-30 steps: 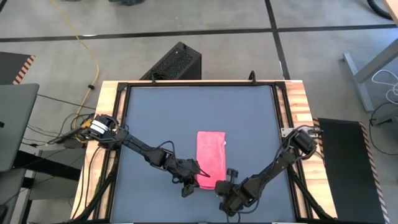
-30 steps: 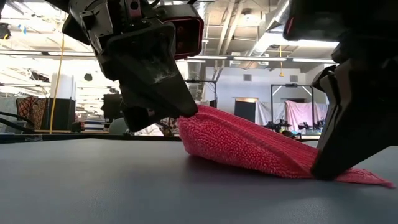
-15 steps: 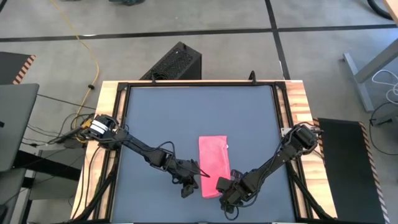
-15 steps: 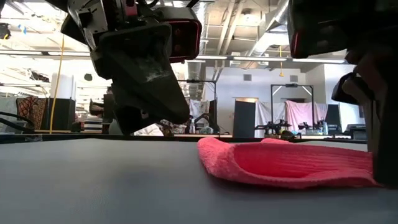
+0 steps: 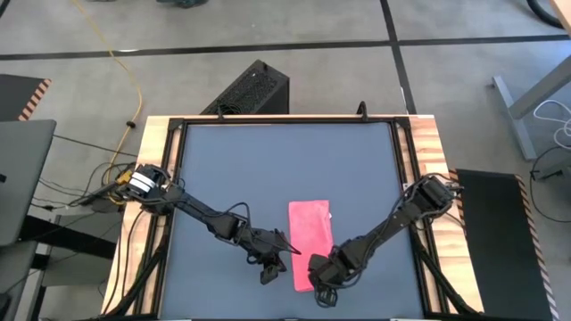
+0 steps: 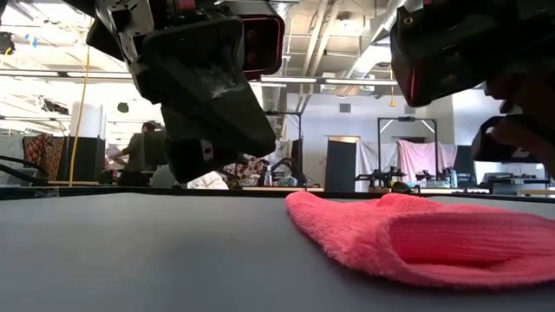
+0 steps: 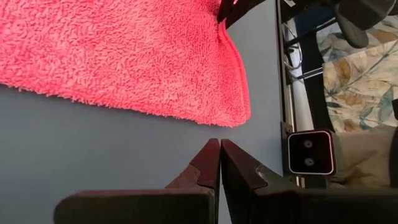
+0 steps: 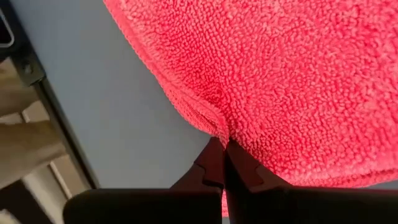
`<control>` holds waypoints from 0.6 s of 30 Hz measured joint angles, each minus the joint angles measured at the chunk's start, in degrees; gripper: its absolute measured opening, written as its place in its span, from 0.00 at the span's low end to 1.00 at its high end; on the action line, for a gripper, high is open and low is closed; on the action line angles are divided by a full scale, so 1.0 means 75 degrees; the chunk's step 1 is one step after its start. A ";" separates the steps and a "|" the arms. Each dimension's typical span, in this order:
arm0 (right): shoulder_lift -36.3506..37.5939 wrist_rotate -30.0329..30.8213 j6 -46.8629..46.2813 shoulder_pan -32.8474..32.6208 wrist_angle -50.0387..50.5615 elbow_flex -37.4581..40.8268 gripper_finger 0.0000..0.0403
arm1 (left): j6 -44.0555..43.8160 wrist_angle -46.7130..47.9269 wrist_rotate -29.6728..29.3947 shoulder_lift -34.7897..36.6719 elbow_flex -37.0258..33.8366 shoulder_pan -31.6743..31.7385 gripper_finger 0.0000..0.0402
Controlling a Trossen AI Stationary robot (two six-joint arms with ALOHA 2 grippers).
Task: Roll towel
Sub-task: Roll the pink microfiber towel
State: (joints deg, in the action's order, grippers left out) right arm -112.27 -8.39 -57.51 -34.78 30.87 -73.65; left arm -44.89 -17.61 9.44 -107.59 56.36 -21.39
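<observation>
Now the left gripper had dropped the towel, fingers closed empty beside it. I kept the right gripper pinching its near-edge corner; fold lay flat.

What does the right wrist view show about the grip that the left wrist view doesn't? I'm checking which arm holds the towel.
Only the right wrist view shows close up the right gripper shut on the towel, pinching its edge. Only the left wrist view shows the left gripper shut and empty, apart from the towel, with a small camera box beyond the table edge. Both show the pink towel lying on the grey table.
</observation>
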 joint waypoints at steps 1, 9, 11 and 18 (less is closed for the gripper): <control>0.0000 -0.0064 0.0046 0.0020 -0.0006 0.0000 0.04 | 0.0018 0.0003 0.0002 0.0000 0.0000 0.0000 0.00; 0.0000 -0.0389 0.0317 0.0277 -0.0367 0.0000 0.04 | 0.0111 0.0006 0.0015 0.0000 0.0000 0.0000 0.00; 0.0000 -0.0453 0.0343 0.0329 -0.0448 0.0000 0.04 | 0.0151 0.0009 0.0025 0.0000 0.0000 -0.0016 0.00; 0.0000 -0.0690 0.0454 0.0410 -0.0520 0.0000 0.04 | 0.0292 0.0012 0.0021 0.0000 0.0000 -0.0064 0.00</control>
State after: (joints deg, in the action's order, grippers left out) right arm -112.27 -13.57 -54.11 -31.71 26.97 -73.65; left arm -42.70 -17.52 9.60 -107.59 56.36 -21.87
